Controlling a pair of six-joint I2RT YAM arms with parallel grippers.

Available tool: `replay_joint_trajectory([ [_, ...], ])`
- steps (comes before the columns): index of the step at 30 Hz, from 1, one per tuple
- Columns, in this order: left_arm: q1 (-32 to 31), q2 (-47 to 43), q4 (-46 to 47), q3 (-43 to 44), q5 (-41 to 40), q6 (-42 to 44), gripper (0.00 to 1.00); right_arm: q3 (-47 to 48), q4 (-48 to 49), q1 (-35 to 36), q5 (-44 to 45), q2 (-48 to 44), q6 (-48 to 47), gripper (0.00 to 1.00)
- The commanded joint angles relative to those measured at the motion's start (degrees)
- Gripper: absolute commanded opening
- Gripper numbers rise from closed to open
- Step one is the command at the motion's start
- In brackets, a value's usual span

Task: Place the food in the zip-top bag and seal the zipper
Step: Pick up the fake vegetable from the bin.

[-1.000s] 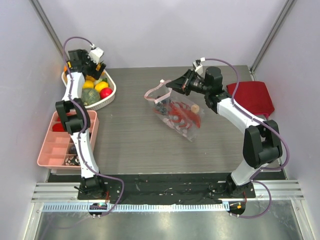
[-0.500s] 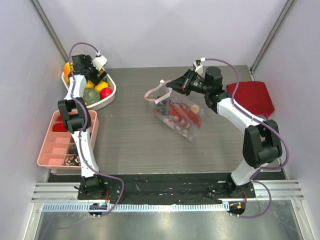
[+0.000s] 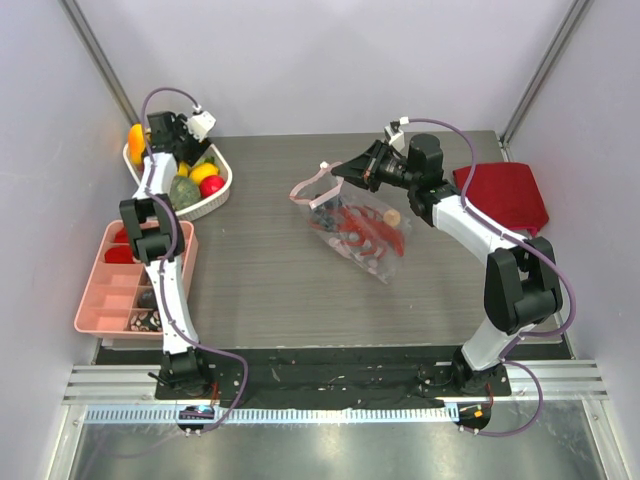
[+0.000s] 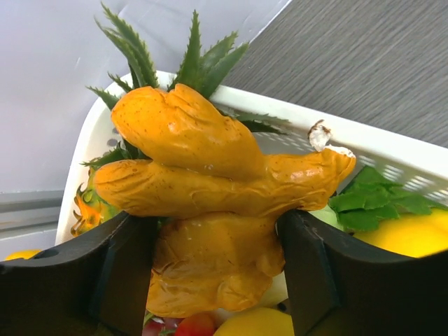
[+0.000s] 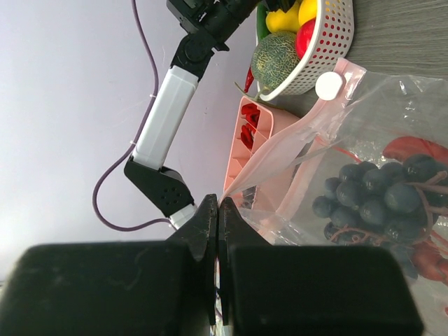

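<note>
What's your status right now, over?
Left gripper clamped on orange ginger toy over white basket. Right gripper shut on zip-top bag's mouth edge, zipper unsealed. Lobster and grapes already inside. Nothing in the way.

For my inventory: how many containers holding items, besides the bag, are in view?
2: white basket at the far left corner; pink tray nearer, at the left edge.
</note>
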Motion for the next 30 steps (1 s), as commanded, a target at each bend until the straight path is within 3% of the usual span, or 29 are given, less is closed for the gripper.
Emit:
replay_joint_trajectory([
  [1, 0.2, -7.0, 4.8, -3.7, 1.2, -1.9, 0.60, 2.2, 4.2, -0.2, -0.6, -1.0, 0.5, 0.01],
  [5, 0.2, -10.6, 5.7, -5.6, 2.0, -3.7, 0.51, 1.9, 4.2, -0.2, -0.6, -1.7, 0.0, 0.01],
  [6, 0.2, -11.4, 5.9, -6.5, 2.2, -3.6, 0.42, 1.9, 4.1, -0.2, -0.6, -1.7, -0.1, 0.01],
  [9, 0.2, -13.6, 7.0, -7.9, 2.8, -3.7, 0.29, 1.8, 3.9, -0.2, -0.6, -1.9, -0.4, 0.01],
  [16, 0.2, -19.6, 8.5, -8.5, 4.3, -11.6, 0.23, 2.3, 4.2, -0.3, -0.8, -2.3, -0.4, 0.01],
  [20, -0.3, -27.3, 8.8, -9.9, 11.3, -26.3, 0.23, 2.8, 4.4, -0.4, -1.3, -2.2, -0.4, 0.01],
  [22, -1.2, -32.1, 8.8, -11.0, 16.7, -37.6, 0.23, 2.7, 4.9, -0.4, -1.7, -2.4, -0.4, 0.01],
  [26, -4.3, -39.4, 9.7, -18.1, 23.2, -52.7, 0.20, 2.4, 5.6, -0.5, -2.8, -2.5, -0.4, 0.01],
  [29, -7.5, -45.4, 16.8, -27.9, 26.4, -66.8, 0.19, 2.4, 6.3, -0.6, -3.8, -2.4, 0.2, 0.01],
  [30, -8.4, -46.7, 23.1, -30.1, 27.5, -69.6, 0.19, 2.5, 8.2, -0.6, -4.4, -2.3, 0.6, 0.01],
])
